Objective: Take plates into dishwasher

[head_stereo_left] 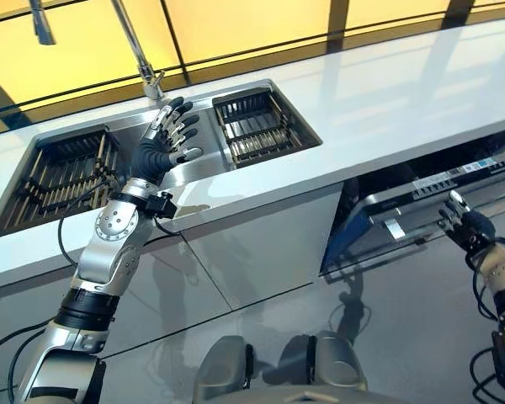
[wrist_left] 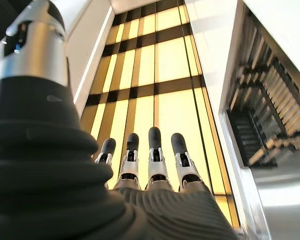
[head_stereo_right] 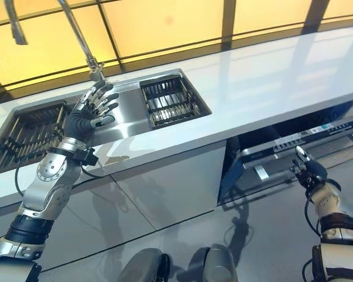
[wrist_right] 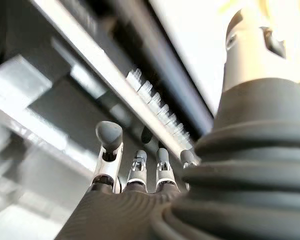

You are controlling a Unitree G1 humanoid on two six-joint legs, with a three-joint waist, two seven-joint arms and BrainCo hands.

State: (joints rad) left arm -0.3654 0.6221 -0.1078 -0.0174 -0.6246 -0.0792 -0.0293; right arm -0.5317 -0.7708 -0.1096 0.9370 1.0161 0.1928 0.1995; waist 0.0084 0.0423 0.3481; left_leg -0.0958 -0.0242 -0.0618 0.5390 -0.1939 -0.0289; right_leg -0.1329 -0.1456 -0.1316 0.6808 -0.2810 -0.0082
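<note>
No plate shows in any view. My left hand (head_stereo_left: pixel 164 139) is open with straight fingers, raised over the steel strip between two dark wire racks set in the sink (head_stereo_left: pixel 194 164); it holds nothing, as the left wrist view (wrist_left: pixel 150 165) also shows. The dishwasher (head_stereo_left: pixel 429 198) sits under the counter at the right, its door tilted ajar with the control strip along its top edge. My right hand (head_stereo_left: pixel 465 223) is just in front of that top edge, fingers relaxed and empty; the right wrist view (wrist_right: pixel 135 170) shows them pointing at the door edge (wrist_right: pixel 90 75).
A left rack (head_stereo_left: pixel 63 177) and a right rack (head_stereo_left: pixel 257 126) lie in the sink basins. A tall faucet (head_stereo_left: pixel 139 50) rises behind my left hand. A white countertop (head_stereo_left: pixel 387 101) runs to the right. Yellow window panels stand behind.
</note>
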